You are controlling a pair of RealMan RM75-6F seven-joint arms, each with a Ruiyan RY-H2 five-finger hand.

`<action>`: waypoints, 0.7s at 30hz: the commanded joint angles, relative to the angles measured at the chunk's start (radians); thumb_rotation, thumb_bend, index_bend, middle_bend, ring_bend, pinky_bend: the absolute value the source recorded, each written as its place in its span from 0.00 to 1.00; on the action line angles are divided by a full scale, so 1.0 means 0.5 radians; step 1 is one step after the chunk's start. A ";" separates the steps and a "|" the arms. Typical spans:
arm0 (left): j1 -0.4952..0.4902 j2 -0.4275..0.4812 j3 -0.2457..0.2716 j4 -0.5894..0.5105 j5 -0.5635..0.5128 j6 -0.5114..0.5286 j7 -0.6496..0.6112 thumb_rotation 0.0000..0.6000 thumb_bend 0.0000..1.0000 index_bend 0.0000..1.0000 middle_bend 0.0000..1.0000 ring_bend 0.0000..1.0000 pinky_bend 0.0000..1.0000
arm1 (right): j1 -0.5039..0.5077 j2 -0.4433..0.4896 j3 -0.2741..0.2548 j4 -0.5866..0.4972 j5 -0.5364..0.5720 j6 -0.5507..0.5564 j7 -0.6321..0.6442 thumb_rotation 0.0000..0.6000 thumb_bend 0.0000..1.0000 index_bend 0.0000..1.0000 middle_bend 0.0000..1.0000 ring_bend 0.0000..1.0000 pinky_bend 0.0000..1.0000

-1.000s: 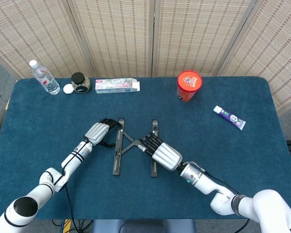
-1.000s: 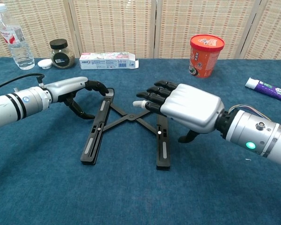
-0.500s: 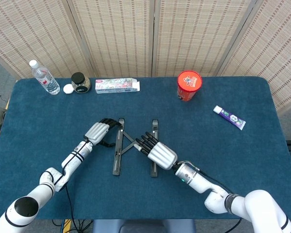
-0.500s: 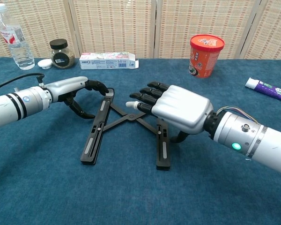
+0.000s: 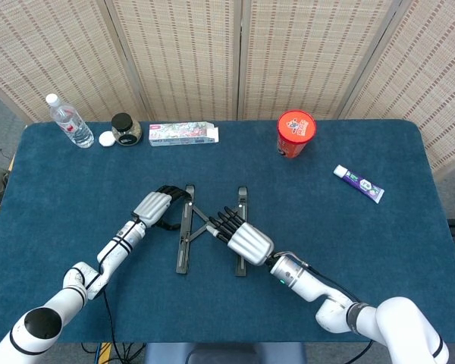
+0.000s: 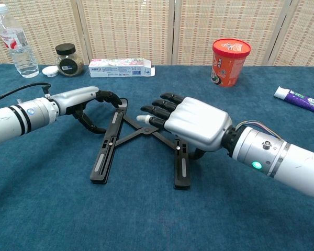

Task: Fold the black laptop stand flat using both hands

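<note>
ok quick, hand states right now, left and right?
Left hand: fingers curled at the far end of the laptop stand's left rail; not gripping it.
Right hand: open, fingers extended over the right rail, holding nothing.

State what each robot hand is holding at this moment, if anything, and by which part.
The left hand holds nothing; it rests at the far end of the black laptop stand's left rail. The right hand lies over the right rail; it does not grip it.

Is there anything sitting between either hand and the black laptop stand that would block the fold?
Nothing visible does. The left hand is at the top of the laptop stand's left rail, the right hand over its right rail. Bottle, jar, box, cup and tube lie well away.
</note>
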 commanded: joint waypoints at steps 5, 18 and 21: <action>-0.004 -0.005 -0.002 -0.002 0.001 0.009 -0.001 1.00 0.17 0.18 0.20 0.11 0.07 | 0.009 -0.024 0.006 0.025 0.004 0.008 -0.001 1.00 0.00 0.00 0.00 0.00 0.00; -0.003 0.001 -0.006 -0.016 -0.005 0.008 0.017 1.00 0.17 0.18 0.20 0.11 0.07 | 0.031 -0.081 0.018 0.079 0.000 0.040 0.010 1.00 0.00 0.00 0.00 0.00 0.00; -0.002 0.003 -0.006 -0.023 -0.005 0.011 0.022 1.00 0.17 0.18 0.20 0.11 0.07 | 0.040 -0.090 0.024 0.080 0.001 0.043 0.011 1.00 0.00 0.00 0.00 0.00 0.00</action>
